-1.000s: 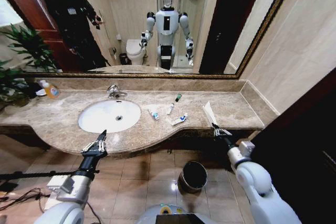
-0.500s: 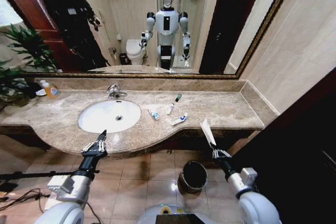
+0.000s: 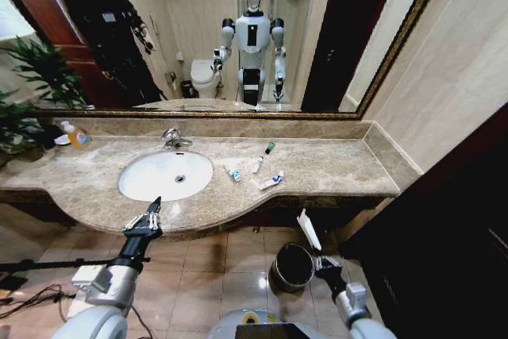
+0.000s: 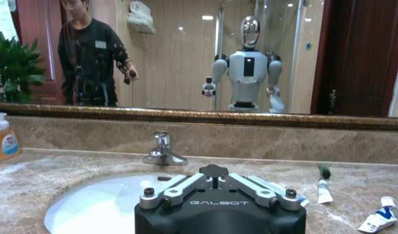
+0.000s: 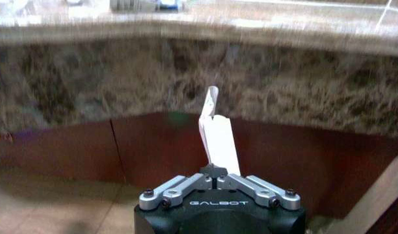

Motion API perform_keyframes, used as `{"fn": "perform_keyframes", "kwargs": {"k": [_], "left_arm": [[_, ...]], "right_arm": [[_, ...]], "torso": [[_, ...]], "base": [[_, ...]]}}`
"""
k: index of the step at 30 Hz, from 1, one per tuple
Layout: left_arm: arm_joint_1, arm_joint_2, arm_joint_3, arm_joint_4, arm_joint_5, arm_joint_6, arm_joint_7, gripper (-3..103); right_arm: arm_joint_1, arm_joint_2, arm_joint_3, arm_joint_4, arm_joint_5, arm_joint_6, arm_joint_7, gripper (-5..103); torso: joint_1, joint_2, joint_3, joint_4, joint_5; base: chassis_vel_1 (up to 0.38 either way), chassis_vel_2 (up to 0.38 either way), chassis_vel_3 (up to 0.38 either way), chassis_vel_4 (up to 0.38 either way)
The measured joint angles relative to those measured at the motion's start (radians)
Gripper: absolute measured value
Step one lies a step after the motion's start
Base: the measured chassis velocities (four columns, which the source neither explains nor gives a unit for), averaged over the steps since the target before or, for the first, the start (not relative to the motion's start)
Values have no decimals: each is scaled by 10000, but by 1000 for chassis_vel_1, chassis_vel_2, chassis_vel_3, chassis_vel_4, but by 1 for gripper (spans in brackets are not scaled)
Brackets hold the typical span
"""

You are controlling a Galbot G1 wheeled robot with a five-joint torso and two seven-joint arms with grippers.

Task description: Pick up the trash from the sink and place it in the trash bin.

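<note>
Our right gripper (image 3: 324,262) pinches the packet (image 3: 309,230) upright, just beside the bin (image 3: 291,266), which lies to its left; our left gripper (image 3: 146,218), fingers together, waits at the sink (image 3: 165,175).

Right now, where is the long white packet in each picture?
Head view: the white packet sticks up from the right gripper, beside the trash bin, below the counter.
Right wrist view: the packet stands mid-picture, pinched in that gripper.
Left wrist view: not there.
Shared landmark: the marble counter edge.
</note>
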Motion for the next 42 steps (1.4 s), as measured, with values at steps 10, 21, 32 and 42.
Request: {"fn": "perform_keyframes", "kwargs": {"k": [10,21,32,42], "left_arm": [[0,0,0,0,0,0,0,0],[0,0,0,0,0,0,0,0],[0,0,0,0,0,0,-1,0],[1,0,0,0,0,0,0,0]], "right_arm": [[183,756,82,-975,-297,516,187,0],[710,1306,205,-2107,-1049,948,470,0],[2557,492,-293,-4465,-272,1011,443,0],[3645,623,-290,-5868,49,1215,369,0]], "torso": [[0,0,0,0,-1],[0,0,0,-2,0],[1,0,1,0,1],[1,0,1,0,3]], "base": [[0,0,0,0],[0,0,0,0],[0,0,0,0],[0,0,0,0]]}}
